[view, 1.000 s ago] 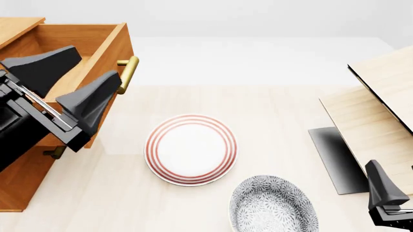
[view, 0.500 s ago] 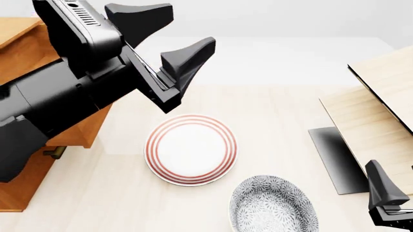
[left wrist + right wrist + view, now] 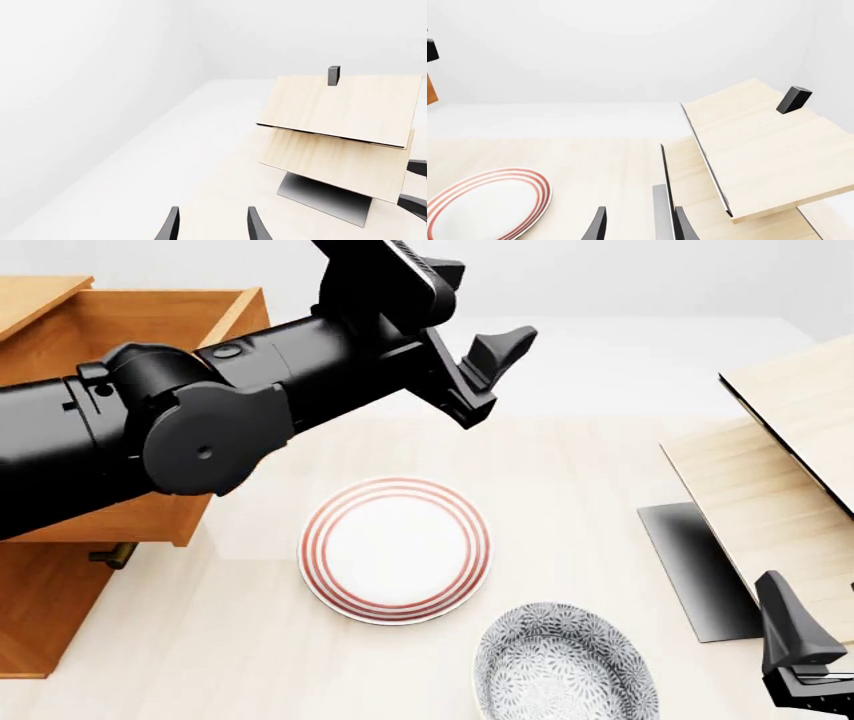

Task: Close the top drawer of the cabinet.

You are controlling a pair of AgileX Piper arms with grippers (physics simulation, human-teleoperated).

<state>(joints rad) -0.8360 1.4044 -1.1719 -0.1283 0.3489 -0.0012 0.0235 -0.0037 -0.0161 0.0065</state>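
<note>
The cabinet (image 3: 40, 625) stands at the table's left edge. Its top drawer (image 3: 127, 325) is pulled out, an open orange-brown box, and my left arm covers its front and handle. My left gripper (image 3: 491, 305) is open and empty. It hangs to the right of the drawer, above the far half of the table, clear of the wood. The left wrist view shows that gripper (image 3: 212, 227) facing the pale board rack, with no cabinet in sight. My right gripper (image 3: 801, 635) rests open at the near right corner, with nothing between its fingers (image 3: 598, 225).
A white plate with red rings (image 3: 394, 548) lies mid-table, and a grey patterned bowl (image 3: 566, 663) sits nearer. A pale slanted board structure (image 3: 781, 460) on a dark base (image 3: 694, 570) fills the right side. A brass handle (image 3: 114, 555) of the lower drawer shows under the left arm.
My left arm has swung up and to the right, from above the top drawer to over the far middle of the table. The drawer stays pulled out. The right arm has not moved.
</note>
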